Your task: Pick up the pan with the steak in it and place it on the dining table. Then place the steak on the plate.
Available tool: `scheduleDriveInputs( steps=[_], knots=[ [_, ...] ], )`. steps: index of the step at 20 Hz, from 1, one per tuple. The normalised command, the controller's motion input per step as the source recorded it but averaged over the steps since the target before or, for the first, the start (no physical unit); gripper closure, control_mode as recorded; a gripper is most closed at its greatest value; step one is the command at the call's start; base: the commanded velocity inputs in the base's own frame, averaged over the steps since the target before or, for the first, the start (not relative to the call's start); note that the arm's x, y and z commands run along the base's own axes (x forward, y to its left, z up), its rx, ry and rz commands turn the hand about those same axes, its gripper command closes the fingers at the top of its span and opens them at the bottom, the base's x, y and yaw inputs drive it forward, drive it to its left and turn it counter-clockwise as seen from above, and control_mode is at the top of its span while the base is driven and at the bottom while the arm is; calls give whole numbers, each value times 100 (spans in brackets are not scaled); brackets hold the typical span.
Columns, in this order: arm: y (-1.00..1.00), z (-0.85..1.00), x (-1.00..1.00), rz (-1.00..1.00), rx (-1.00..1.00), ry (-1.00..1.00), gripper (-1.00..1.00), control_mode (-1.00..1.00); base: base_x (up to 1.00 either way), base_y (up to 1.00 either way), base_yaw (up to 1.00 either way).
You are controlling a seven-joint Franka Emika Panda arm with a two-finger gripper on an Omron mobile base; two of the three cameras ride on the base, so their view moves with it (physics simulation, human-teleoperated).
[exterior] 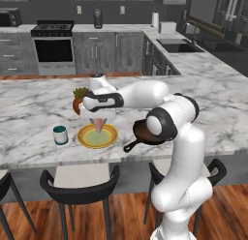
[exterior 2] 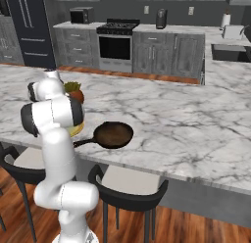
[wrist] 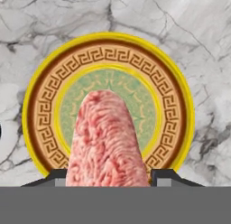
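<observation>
Two jaws pinch the steak (wrist: 107, 139) between them, hanging it end-down above the plate (exterior: 97, 136) on the counter (exterior: 29, 108); the pan (exterior: 145, 133) sits just beside the plate.

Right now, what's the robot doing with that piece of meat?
Tool shut on the steak, hanging over the plate. Pan empty on the dining table. Mug beside plate, nothing blocking.
</observation>
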Motion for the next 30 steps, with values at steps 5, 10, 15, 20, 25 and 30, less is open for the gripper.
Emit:
scheduleDriveInputs(
  steps=[5, 10, 15, 20, 25, 30],
  knots=[
    [8, -29, 21, 0, -2, 3, 100, -100, 0, 0, 0],
    [8, -31, 20, 0, -3, 1, 100, -100, 0, 0, 0],
    [10, -28, 15, 0, -3, 0, 100, -100, 0, 0, 0],
    [5, -23, 8, 0, -4, 0, 100, -100, 0, 0, 0],
    [1, -19, 2, 0, -4, 0, 100, -100, 0, 0, 0],
    [0, -8, 1, 0, -1, 0, 100, -100, 0, 0, 0]
  ],
)
